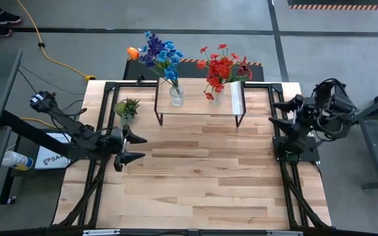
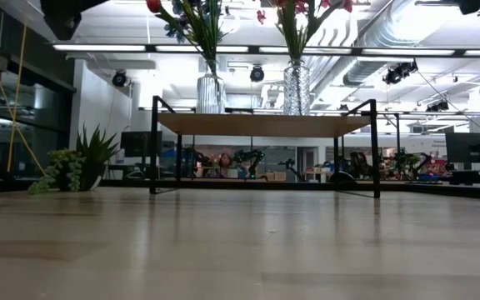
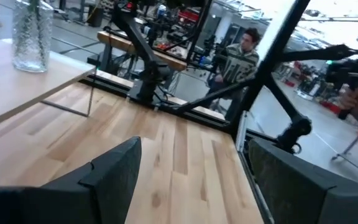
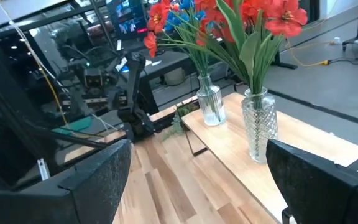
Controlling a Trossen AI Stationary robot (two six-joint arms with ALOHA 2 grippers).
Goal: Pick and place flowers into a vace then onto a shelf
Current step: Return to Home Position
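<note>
placing looks done, so the step in hand is judged to be the return to home. the shelf [image 1: 199, 105] stands at the far middle of the tabletop [image 1: 195, 177], and both containers are upright on it, well apart. one clear vase [image 1: 176, 96], on the shelf's end nearer the left arm, holds the blue and purple flowers [image 1: 159, 52] plus one orange bloom. the second clear vase [image 1: 216, 97], toward the other end, holds the red bunch [image 1: 223, 69]. stems are down inside the glass in both and nothing is lying loose on the tabletop.

the left pincer [image 1: 136, 148] hangs out over the tabletop, well in front of the shelf's left leg. its fingers are wide and it is empty. the right pincer [image 1: 275, 113] is tucked at the right edge of the tabletop on a folded arm, also wide with nothing held.

the next move probably falls to the left arm: pull back and fold toward its base. the small potted plant [image 1: 126, 108] sits just beside the pincer, on its far side, left of the shelf leg, so the pullback path should stay off both. the right arm looks near home already.
</note>
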